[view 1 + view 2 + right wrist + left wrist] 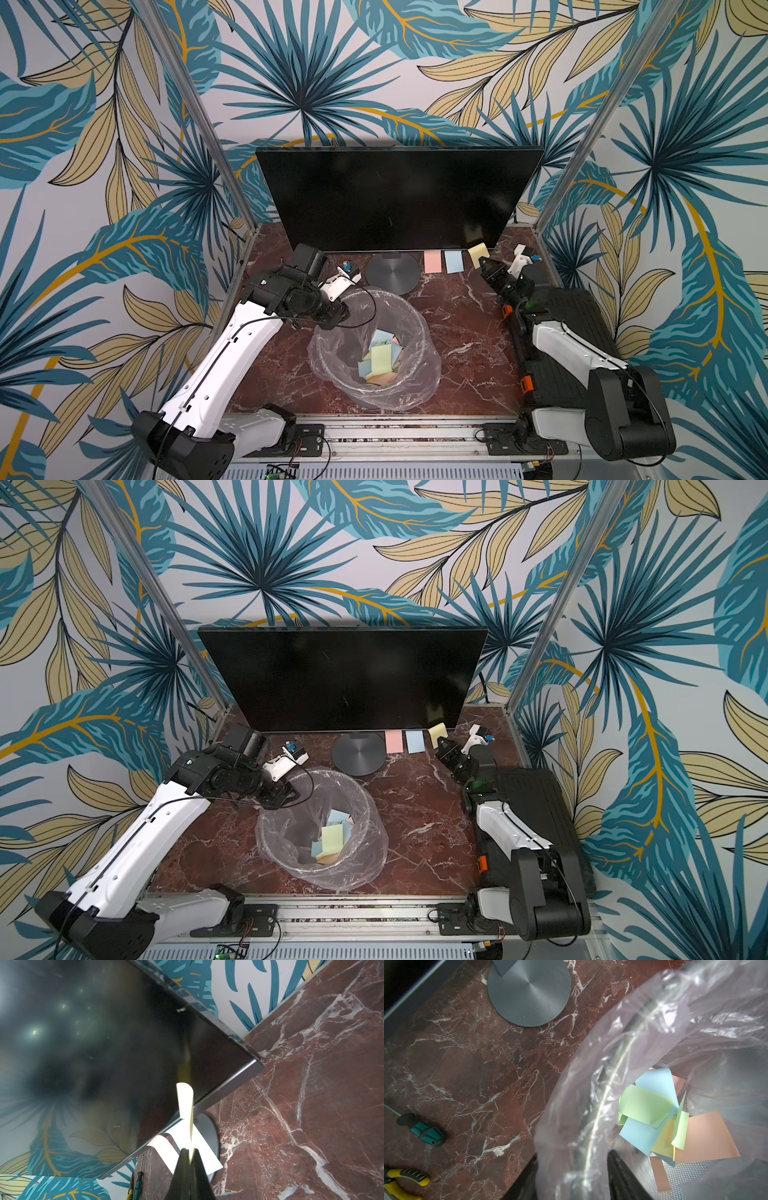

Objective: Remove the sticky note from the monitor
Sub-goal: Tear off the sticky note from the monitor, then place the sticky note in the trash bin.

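A pale yellow sticky note (477,253) stands at the lower right corner of the monitor (395,195). Its bottom edge is pinched in the right gripper (483,262), whose jaws are closed flat on the paper. In the right wrist view the note (185,1103) rises thin and slightly curled from the gripper (189,1150) toward the dark screen (104,1043). Its top end lies over the glass just above the bottom bezel — whether that end is stuck to the screen or just clear of it cannot be told. A faint yellow reflection shows in the glass above it.

Both top views show a pink note (433,262) and a blue note (454,261) side by side at the monitor's bottom edge, between the yellow one and the round grey base (392,274). The monitor stands at the back of a red marble-patterned surface (465,332).

In front of the base, a bin (422,357) lined with clear plastic holds a heap of loose notes (654,1109) in green, blue, yellow and pink. The left gripper (337,319) hangs at the bin's rim, well apart from the yellow note. In the left wrist view its dark fingers (620,1167) stand on either side of the liner-covered rim — they do not clamp it.

A teal-handled screwdriver (423,1132) and yellow-handled pliers (402,1180) lie on the surface, and a black case (582,316) sits beneath the right arm.
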